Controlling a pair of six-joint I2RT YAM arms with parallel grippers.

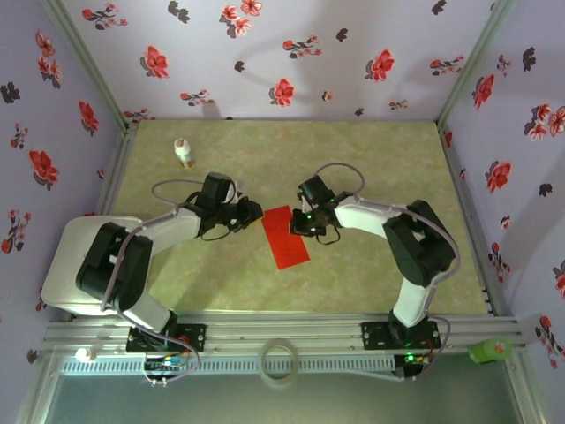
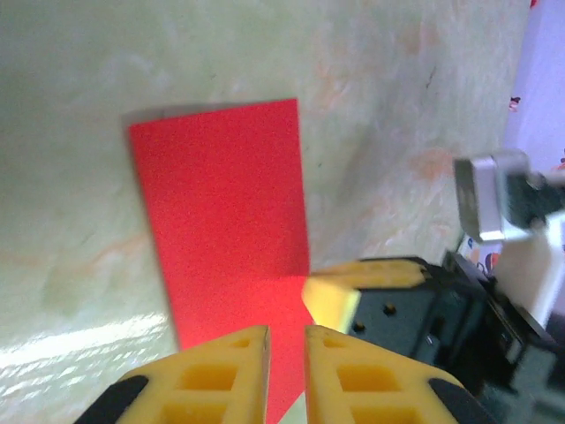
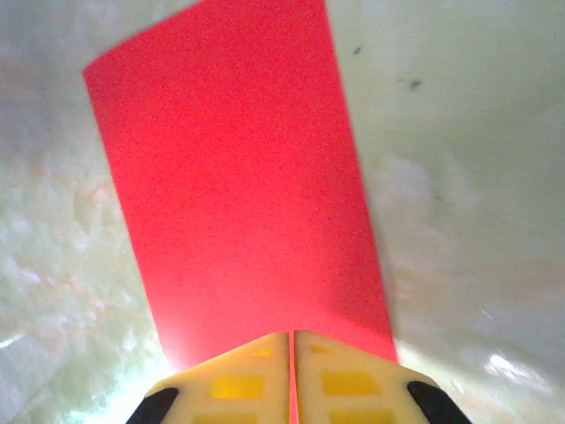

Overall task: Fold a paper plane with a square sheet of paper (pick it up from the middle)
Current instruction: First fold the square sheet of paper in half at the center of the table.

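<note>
Two grippers flank the far end of the red paper [image 1: 287,237]: I see left gripper [image 2: 287,337] fingers slightly apart, right gripper [image 3: 292,343] fingers nearly closed over it.

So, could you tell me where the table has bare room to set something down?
Free: the far strip from the bottle across to the right wall, and the near strip between the red sheet and the front rail. Crowded: the centre, where left gripper and right gripper meet at it.

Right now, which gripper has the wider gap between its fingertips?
The left gripper: a clear strip of the red paper shows between its yellow fingers, while the right gripper has fingers that almost touch.
</note>
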